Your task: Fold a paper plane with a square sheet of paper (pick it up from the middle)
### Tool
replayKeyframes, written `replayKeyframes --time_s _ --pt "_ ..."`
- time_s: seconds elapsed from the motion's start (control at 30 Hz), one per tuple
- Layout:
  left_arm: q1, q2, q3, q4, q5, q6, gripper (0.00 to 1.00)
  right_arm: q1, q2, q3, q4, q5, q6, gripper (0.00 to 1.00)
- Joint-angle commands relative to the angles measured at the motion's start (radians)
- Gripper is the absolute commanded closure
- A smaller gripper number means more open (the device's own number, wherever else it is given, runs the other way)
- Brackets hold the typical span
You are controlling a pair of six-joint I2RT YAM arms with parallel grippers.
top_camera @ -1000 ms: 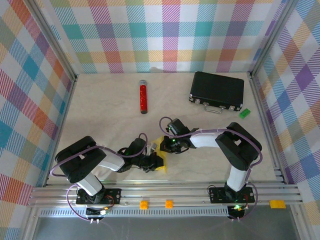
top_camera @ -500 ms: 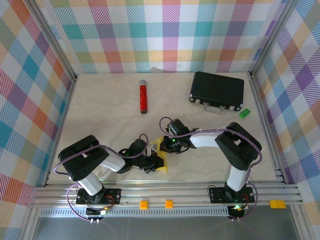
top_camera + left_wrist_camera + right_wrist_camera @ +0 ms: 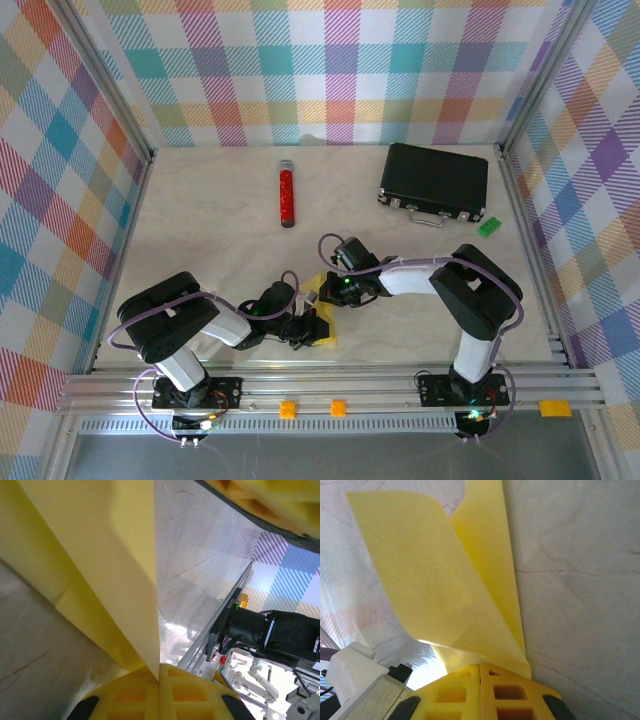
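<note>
Pale marbled surface (image 3: 220, 220) lies under both my hands, which meet low near its front edge, a little left of centre. My left hand (image 3: 160, 680) is clenched: its two yellow pads are pressed together, and an edge of the paper (image 3: 420, 565) runs straight down into the seam between them. From there the yellow paper rises away from the pads as a long, narrow folded strip with a sharp crease along one side, held up off the surface. My right hand (image 3: 480, 672) is clenched too, pads tight together, nipping the paper at a corner where two layers come together. In my right wrist view one layer curls up and leftward as a broad loose flap, while a narrower layer lies flat against the surface and runs away from the pads. From above, the paper is a small yellow patch caught between the two hands, the left hand coming at it from the left and the right hand from the right; most of it is hidden by the arms. Farther out, toward the back, a red cylinder (image 3: 286, 195) lies lengthwise left of centre, well apart from the paper. A black case (image 3: 435, 180) sits at the back right, with a green block (image 3: 488, 227) just beside its near right corner. Checked walls (image 3: 340, 70) in many colours close in the back and both sides.
</note>
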Motion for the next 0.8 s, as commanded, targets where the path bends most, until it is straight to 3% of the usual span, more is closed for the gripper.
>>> replayKeyframes --time_s 0.0,0.27,0.37,0.57,0.6,0.63,0.77 --pt "-0.028 -0.003 -0.004 0.011 0.047 0.002 0.93 0.018 0.09 -0.051 -0.156 0.095 0.02 0.98" --pt "-0.042 -0.039 0.017 -0.037 0.051 0.019 0.88 0.018 0.094 -0.056 -0.153 0.097 0.025 0.98" --pt "-0.046 -0.035 0.023 -0.053 0.047 0.031 1.0 0.018 0.095 -0.06 -0.149 0.096 0.029 0.98" --pt "-0.048 -0.039 0.02 -0.063 0.023 0.045 1.0 0.018 0.095 -0.065 -0.14 0.093 0.035 0.98" --pt "-0.048 -0.045 0.02 -0.057 0.029 0.045 0.96 0.017 0.094 -0.067 -0.137 0.094 0.036 0.98" --pt "-0.048 -0.054 0.018 -0.052 0.033 0.045 0.83 0.018 0.094 -0.07 -0.134 0.092 0.038 0.98" --pt "-0.045 -0.148 0.003 -0.137 -0.016 0.067 0.72 0.018 0.078 -0.083 -0.093 0.084 0.062 0.98"
